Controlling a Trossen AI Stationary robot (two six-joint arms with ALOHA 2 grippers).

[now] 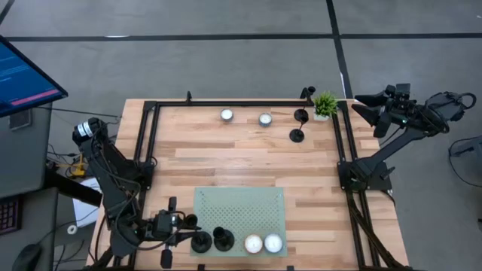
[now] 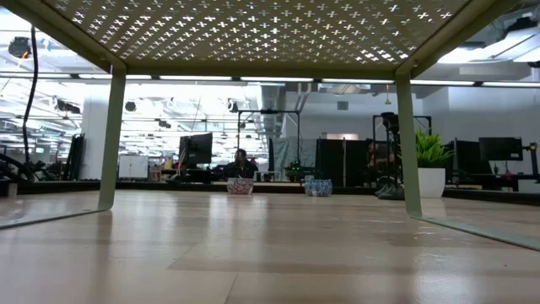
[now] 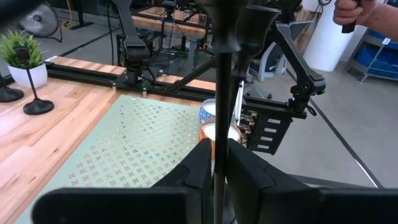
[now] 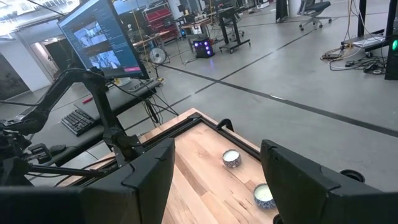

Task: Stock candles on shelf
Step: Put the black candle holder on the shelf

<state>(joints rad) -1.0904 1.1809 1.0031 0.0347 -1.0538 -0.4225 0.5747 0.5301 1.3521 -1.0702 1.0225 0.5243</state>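
The shelf (image 1: 239, 214) is a pale green perforated panel on legs at the table's near edge; the low view looks under it (image 2: 253, 34). Two white candles (image 1: 253, 244) (image 1: 273, 243) stand on its near edge and show past my left fingers (image 3: 231, 132). Two more candles (image 1: 227, 115) (image 1: 265, 119) rest on the wood at the far side (image 4: 231, 158). Two black round stands (image 1: 201, 242) (image 1: 222, 241) sit on the shelf's near left. My left gripper (image 1: 190, 241) lies level there, shut on a stand's thin rod. My right gripper (image 4: 217, 177) hangs open beyond the far right corner (image 1: 369, 113). My left gripper has the black stand's thin upright rod (image 3: 217, 124) between its two fingers (image 3: 199, 162), which lie level, come from the table's left and cross the rod. The rod stands upright. Its foot is hidden by the fingers.
A small potted plant (image 1: 325, 104) and two more black stands (image 1: 297, 135) (image 1: 301, 114) occupy the far right corner. A black rail frame (image 1: 343, 150) borders the table. A monitor (image 1: 22, 75) stands off the left side. Bare wood (image 1: 241, 158) lies between shelf and far candles.
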